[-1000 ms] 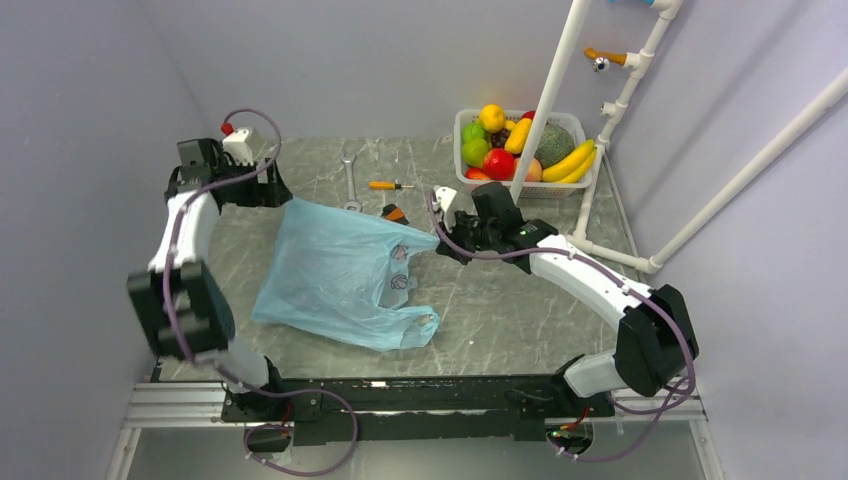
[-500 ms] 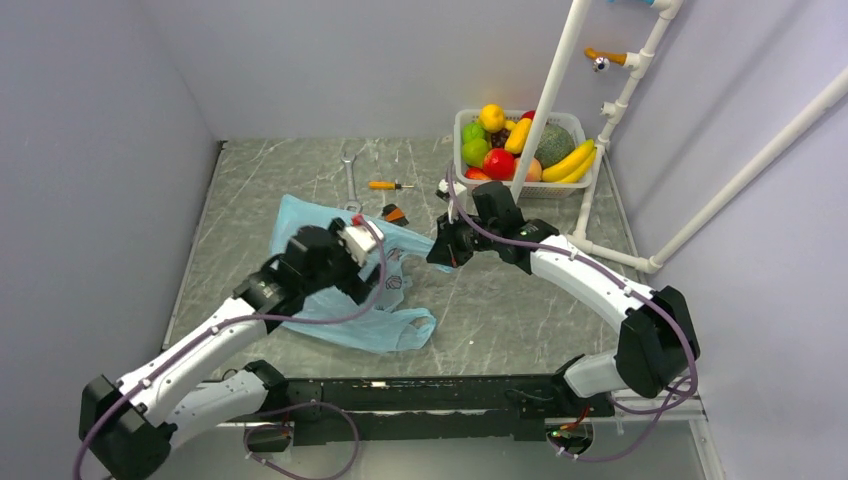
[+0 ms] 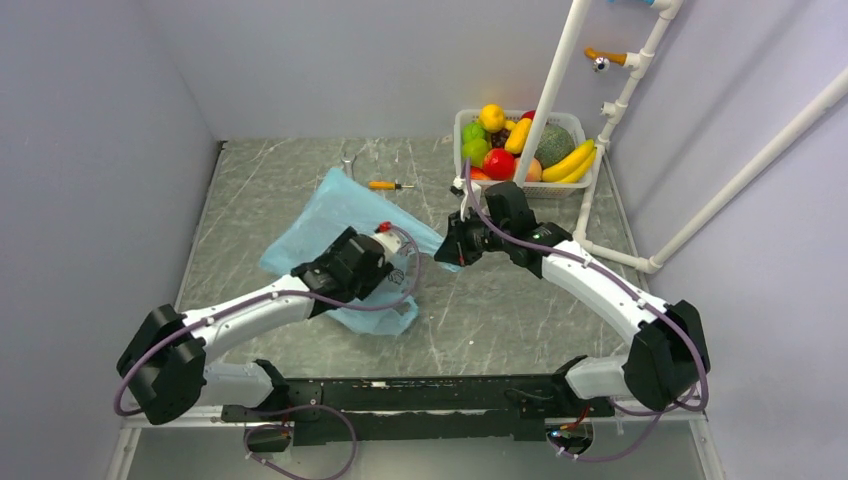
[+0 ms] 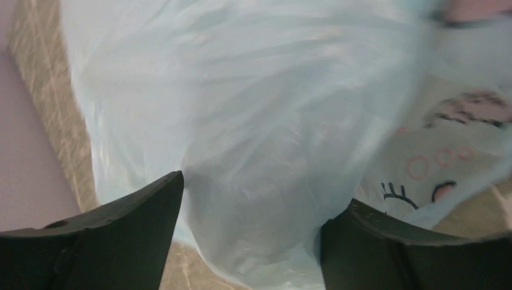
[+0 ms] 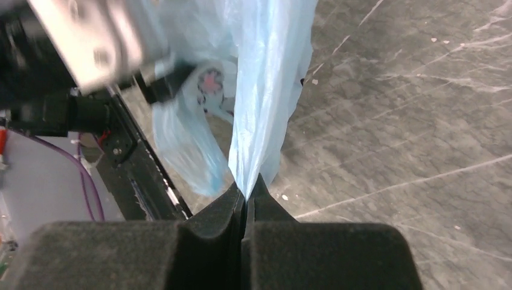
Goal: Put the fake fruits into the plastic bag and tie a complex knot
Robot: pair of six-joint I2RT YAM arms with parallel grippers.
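The light-blue plastic bag point(image 3: 340, 205) lies crumpled mid-table, its right edge lifted. My right gripper point(image 3: 447, 252) is shut on that edge; the right wrist view shows the plastic point(image 5: 268, 90) pinched between the closed jaws point(image 5: 246, 187). My left gripper point(image 3: 385, 278) hangs over the bag's printed front part, jaws open; the left wrist view shows bag plastic point(image 4: 253, 121) bulging between the spread fingers point(image 4: 121, 223). The fake fruits point(image 3: 520, 145) sit in the white basket at the back right. No knot shows.
The white mesh basket point(image 3: 462, 125) stands at the back right beside white pipes point(image 3: 545, 95). An orange-handled screwdriver point(image 3: 388, 185) and a wrench point(image 3: 347, 160) lie behind the bag. Grey walls close in the left and back.
My left arm swung from the back left corner across to the bag's front. The bag shifted a little toward the back. My right gripper rose slightly, still holding the bag's edge.
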